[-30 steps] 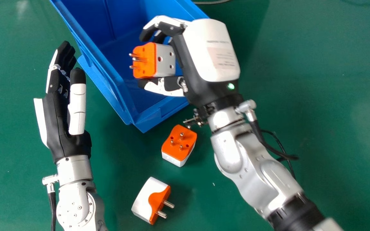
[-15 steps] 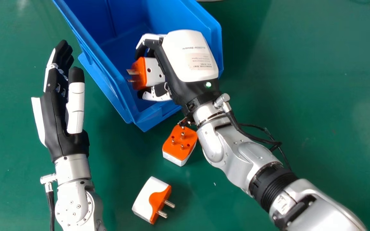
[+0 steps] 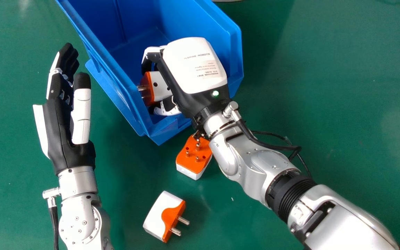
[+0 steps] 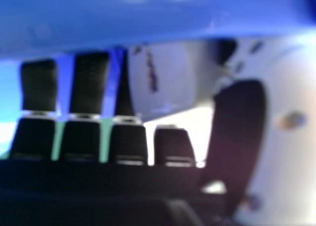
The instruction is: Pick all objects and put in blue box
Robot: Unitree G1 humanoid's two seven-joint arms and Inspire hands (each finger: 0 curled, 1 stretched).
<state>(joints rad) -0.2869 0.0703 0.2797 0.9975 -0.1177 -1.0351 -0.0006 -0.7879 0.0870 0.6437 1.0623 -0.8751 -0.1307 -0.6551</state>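
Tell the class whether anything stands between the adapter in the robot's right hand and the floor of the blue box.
Nothing visible does. The right hand holds the adapter within the rim of the blue box, prongs close to the left wall, though the hand hides part of the floor.

Inside the blue box [image 3: 119, 83], the side wall toward the left hand [image 3: 64, 135] stands close to the pins of the held adapter [image 3: 160, 86], while room opens farther in, past the right hand [image 3: 194, 66]. A strip of worktop [image 3: 116, 159] separates box and left hand; the pins-up adapter [image 3: 193, 160] crowds the right wrist, a gap dividing it from the lying adapter [image 3: 160, 217].
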